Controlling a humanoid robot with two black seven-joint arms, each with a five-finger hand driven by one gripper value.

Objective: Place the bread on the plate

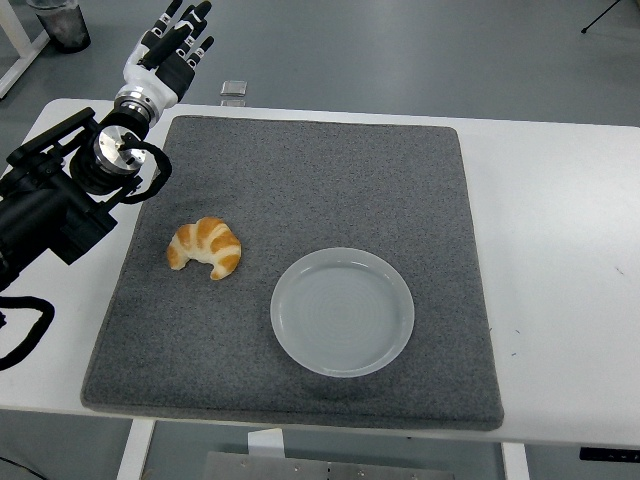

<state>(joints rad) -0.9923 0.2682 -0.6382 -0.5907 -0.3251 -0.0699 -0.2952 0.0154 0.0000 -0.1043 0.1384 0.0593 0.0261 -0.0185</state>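
At the far left of the frame I see my left arm (60, 195), a black jointed limb with a round metal wrist ring, coming in from the left edge and reaching up toward the upper left corner. Its left hand (172, 45) sits at the top left, past the far edge of the worktop (560, 250), fingers (190, 20) extended and loosely spread, gripping nothing; the fingers are black with pale segments. A looped black cable hangs near the lower left edge.

Moving right, a large grey mat (300, 180) with a coarse, felt-like texture and rounded corners covers most of the smooth white worktop. On the mat's left half lies the bread (205, 247), a crescent-shaped croissant with a glossy golden-brown crust and paler bands across it, its tips pointing down toward the bottom of the frame. It lies well apart from my hand.

Just right of centre, lower on the mat, sits the plate (342, 311), round, shallow, pale translucent white with faint concentric rings and a raised rim. It is near the bread but not touching it.

A small square metallic object (233, 89) rests on the floor beyond the worktop's top edge.
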